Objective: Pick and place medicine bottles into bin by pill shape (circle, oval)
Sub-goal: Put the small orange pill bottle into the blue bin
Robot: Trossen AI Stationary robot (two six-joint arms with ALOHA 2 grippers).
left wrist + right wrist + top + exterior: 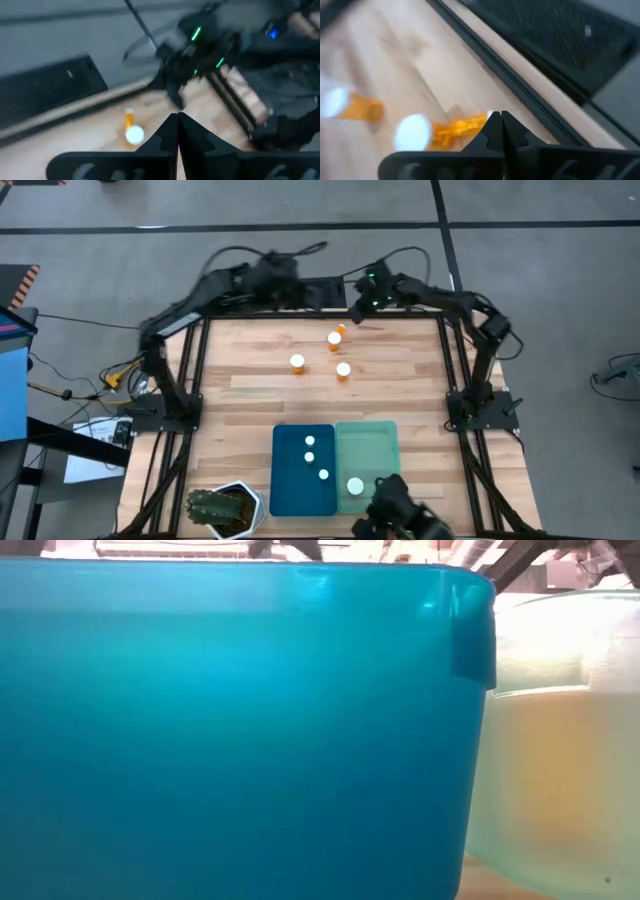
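Four medicine bottles (pixel 334 338) are on the table (pixel 240 395) beyond the blue tray (pixel 287 490), which holds three more. The right pincer (pixel 500 116) hangs near them, closed and empty; the left pincer (pixel 177 117) likewise.

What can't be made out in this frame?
- Pill shapes: bottles too small in the high view, blurred in the wrist views.
- Tray contents: in the low view, the blue tray and green tray walls fill the picture.
- Dark object at the high view's bottom edge: cut off.
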